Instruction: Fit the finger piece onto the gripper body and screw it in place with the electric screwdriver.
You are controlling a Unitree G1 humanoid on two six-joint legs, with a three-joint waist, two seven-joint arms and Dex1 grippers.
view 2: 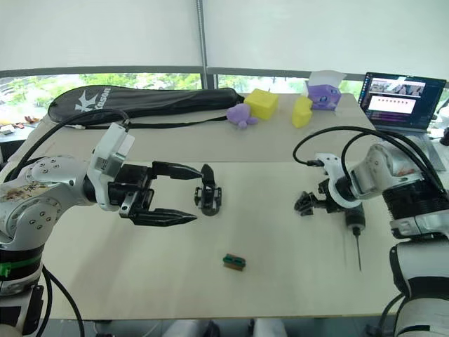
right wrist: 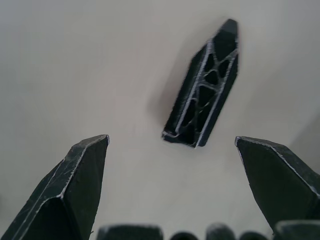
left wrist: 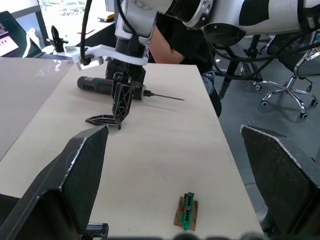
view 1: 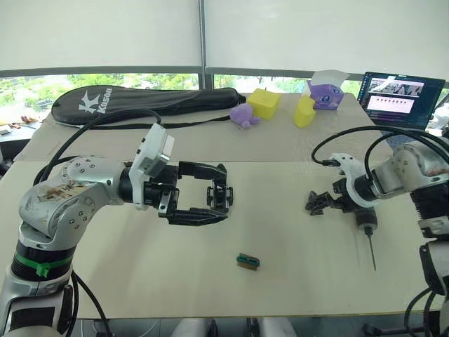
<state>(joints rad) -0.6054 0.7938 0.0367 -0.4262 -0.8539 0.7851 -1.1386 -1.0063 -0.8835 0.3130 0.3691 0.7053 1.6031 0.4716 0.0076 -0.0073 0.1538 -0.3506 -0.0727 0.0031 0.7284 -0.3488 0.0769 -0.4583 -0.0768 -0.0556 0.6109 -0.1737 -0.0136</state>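
- While both arms hang over the pale table (view 1: 140,274), the left gripper (left wrist: 173,130) has its two black fingers spread wide apart, gripping nothing. Through its wrist camera the gap looks onto the tabletop with the green-brown block on it and the right arm beyond.
- From the head camera, the gripper body (view 2: 209,193) stands upright on the table right by the left gripper's fingertips. I honestly can't tell if they touch it.
- Over on the right side, the right gripper (right wrist: 171,140) points down at the table with its fingers splayed out too, not pinching anything.
- The finger piece (right wrist: 202,95) lies flat on the table just ahead of those right fingers, clear of both of them. It's a black wedge with a latticed side and a pointed tip.
- The electric screwdriver (view 1: 367,228) lies on the table just beside the right gripper, on its outer side. Its thin metal bit (view 1: 372,254) points toward the near edge of the table.
- A small green-brown block (view 1: 248,261) sits alone near the front edge, roughly between the two arms and well apart from the other parts.
- At the far side there's a long black racket bag (view 1: 140,104), a yellow block (view 1: 264,102), a purple toy (view 1: 243,116) and an open laptop (view 1: 400,98).
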